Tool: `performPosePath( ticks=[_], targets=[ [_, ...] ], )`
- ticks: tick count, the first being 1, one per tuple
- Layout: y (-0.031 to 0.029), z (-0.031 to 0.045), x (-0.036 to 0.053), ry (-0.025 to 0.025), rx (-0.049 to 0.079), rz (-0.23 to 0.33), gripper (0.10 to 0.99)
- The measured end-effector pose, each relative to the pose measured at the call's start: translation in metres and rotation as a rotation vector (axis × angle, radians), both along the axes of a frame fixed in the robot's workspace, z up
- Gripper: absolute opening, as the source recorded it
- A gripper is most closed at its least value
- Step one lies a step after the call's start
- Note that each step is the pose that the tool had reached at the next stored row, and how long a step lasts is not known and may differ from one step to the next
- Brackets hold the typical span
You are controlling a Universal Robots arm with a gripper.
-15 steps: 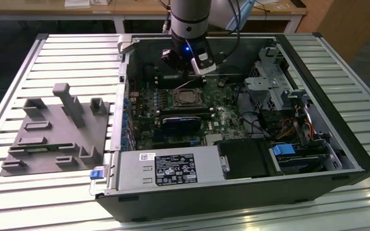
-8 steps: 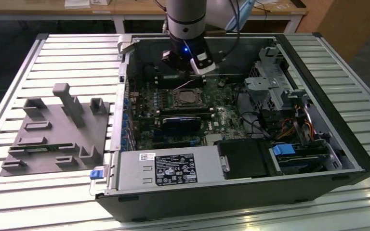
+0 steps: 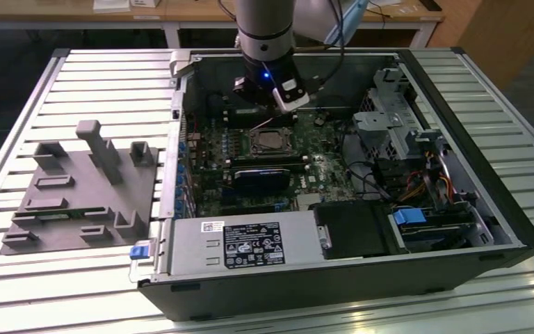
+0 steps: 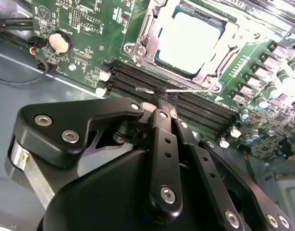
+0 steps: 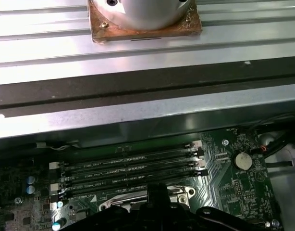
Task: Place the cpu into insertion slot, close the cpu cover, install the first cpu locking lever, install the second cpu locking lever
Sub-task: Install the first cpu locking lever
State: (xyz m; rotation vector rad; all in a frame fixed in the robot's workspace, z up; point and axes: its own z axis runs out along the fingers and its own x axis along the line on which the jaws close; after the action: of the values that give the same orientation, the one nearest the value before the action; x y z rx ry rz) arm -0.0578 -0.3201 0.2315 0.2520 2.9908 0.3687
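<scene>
Open computer case (image 3: 341,285) on a ribbed, shiny metal tabletop (image 3: 91,76), with the arm (image 3: 265,35) reaching down into it.
Nearest in the exterior view is the case's black front wall, then a silvery box-shaped power supply (image 3: 192,243), and at the exterior view's left a grey moulded holder (image 3: 72,202) lies on the slats. Deeper in, the cpu (image 4: 188,38) sits in the insertion slot (image 3: 251,142) on the green circuit board (image 4: 85,24), with the thin metal cpu cover (image 4: 146,26) lying flat around it. The black fingers (image 4: 163,130) are drawn together, their tips at a thin wire lever (image 4: 190,90) beside long black memory slots (image 4: 138,79). Whether they pinch the lever or only touch it, I cannot tell. A wooden desk (image 3: 192,12) stands beyond.
</scene>
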Motion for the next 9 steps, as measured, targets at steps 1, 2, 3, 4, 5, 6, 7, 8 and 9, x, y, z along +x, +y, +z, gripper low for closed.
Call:
performPosePath(
  ticks=[1,2,3,4,5,6,7,8,9],
  targets=[
    [0.0004,-0.0010,-0.0001,0.0000,-0.005,0.000,0.102],
    [0.0011,-0.0020,-0.0003,-0.0002,-0.009,0.000,0.102],
    [0.0019,-0.0028,-0.0006,-0.0002,-0.013,0.000,0.102],
    [0.0029,-0.0035,-0.0011,-0.0002,-0.015,0.000,0.102],
    [0.0039,-0.0041,-0.0016,-0.0003,-0.015,0.000,0.102],
    [0.0048,-0.0046,-0.0021,-0.0002,-0.016,-0.001,0.102],
    [0.0058,-0.0051,-0.0027,-0.0003,-0.016,-0.001,0.102],
    [0.0068,-0.0056,-0.0034,-0.0004,-0.016,-0.001,0.102],
    [0.0077,-0.0062,-0.0039,-0.0005,-0.016,-0.001,0.102]
  ],
)
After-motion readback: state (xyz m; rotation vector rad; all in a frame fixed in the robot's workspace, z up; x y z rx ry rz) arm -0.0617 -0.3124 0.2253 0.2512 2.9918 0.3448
